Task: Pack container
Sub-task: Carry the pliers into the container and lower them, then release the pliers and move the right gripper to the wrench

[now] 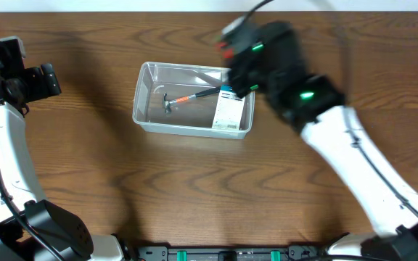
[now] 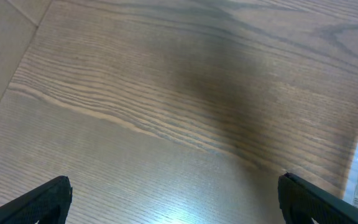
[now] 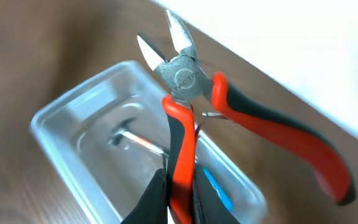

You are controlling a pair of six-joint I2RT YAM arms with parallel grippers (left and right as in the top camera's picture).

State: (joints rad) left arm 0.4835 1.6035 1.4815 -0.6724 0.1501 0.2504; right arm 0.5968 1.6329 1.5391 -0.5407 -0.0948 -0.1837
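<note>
2 views, the right wrist's and the overhead, show right gripper (image 3: pixel 180 186) clamping cutters (image 3: pixel 182 78) above container (image 3: pixel 55 140); left gripper (image 2: pixel 176 202) gapes empty.

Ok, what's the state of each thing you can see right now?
container: open, no lid, upright on the table.
hammer: lying inside the container.
white-and-blue box: lying inside the container's right end.
cutters: blades apart, held over the container by one handle.
right gripper: shut on the cutters.
left gripper: open, empty, over the table.
</note>
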